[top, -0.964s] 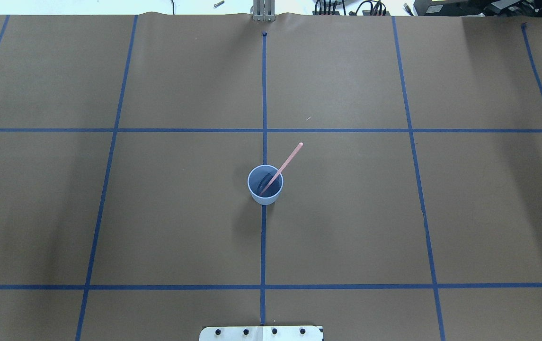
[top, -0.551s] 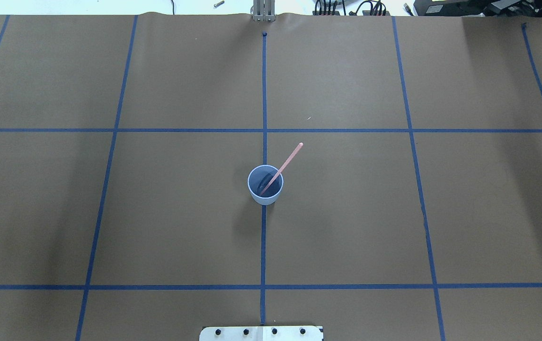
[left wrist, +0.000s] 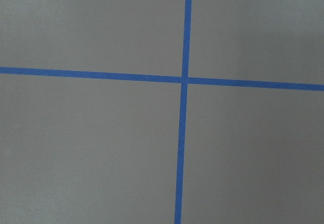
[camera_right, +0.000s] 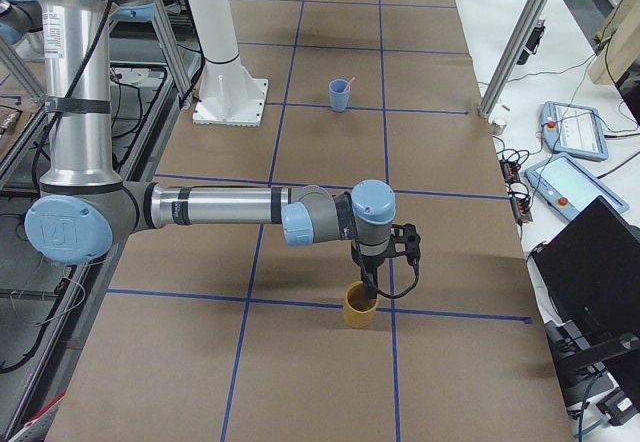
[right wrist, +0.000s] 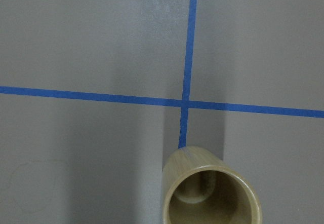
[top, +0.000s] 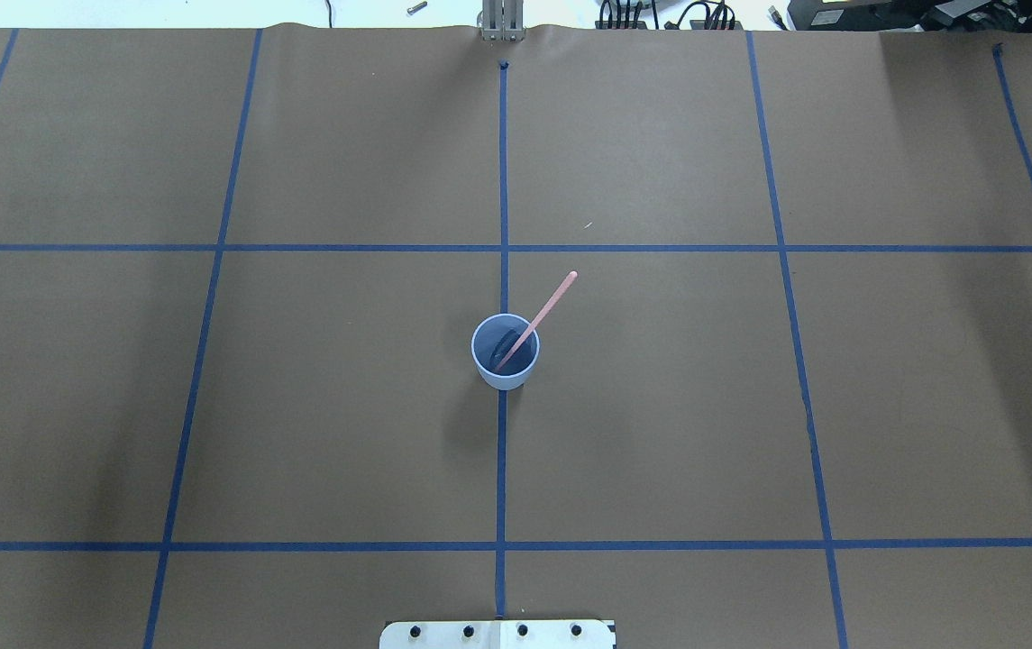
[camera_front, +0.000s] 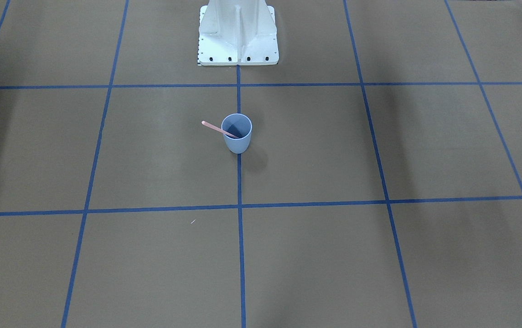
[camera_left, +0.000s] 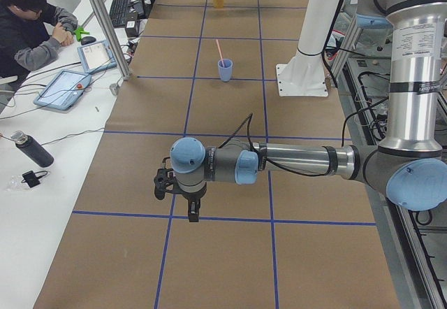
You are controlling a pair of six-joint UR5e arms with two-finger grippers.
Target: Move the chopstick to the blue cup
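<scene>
The pink chopstick (top: 544,306) leans inside the blue cup (top: 506,381) mid-worktop (top: 317,424), its top past the rim. The left tool (camera_left: 190,211) hangs over tape lines, the right tool (camera_right: 372,284) just above a bamboo cup (camera_right: 360,310); whether either is apart or together I cannot tell

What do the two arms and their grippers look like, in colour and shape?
The left arm and the right arm are silver tubes with grey joints and round light-blue caps. The left gripper and the right gripper are small and black; a thin black cable loops beside each wrist.
</scene>
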